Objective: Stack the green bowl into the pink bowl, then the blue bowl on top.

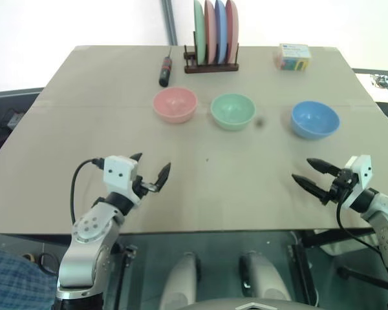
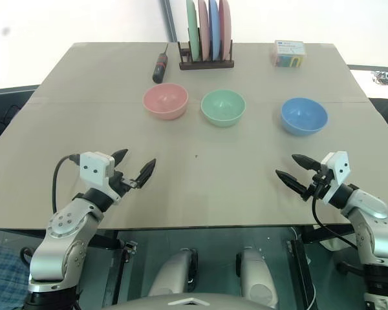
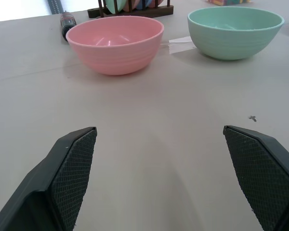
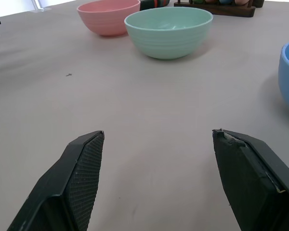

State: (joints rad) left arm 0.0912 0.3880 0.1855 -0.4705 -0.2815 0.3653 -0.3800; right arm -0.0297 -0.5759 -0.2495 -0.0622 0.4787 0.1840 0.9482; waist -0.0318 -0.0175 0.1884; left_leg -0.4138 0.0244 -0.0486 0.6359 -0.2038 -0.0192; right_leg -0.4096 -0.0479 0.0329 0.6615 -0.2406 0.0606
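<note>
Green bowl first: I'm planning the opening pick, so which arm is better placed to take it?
Probably left, narrowly. The mint-green plastic bowl sits mid-table beside the salmon-pink plastic bowl, its target. The open left tool faces both; the open right tool sits nearer the sky-blue plastic bowl.

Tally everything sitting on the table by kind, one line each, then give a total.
Bowls: 3 – pink bowl, green bowl, blue bowl
Plates in the rack: 4 – plates
Rack: 1
Screwdriver: 1
Small box: 1
Total: 10
</note>
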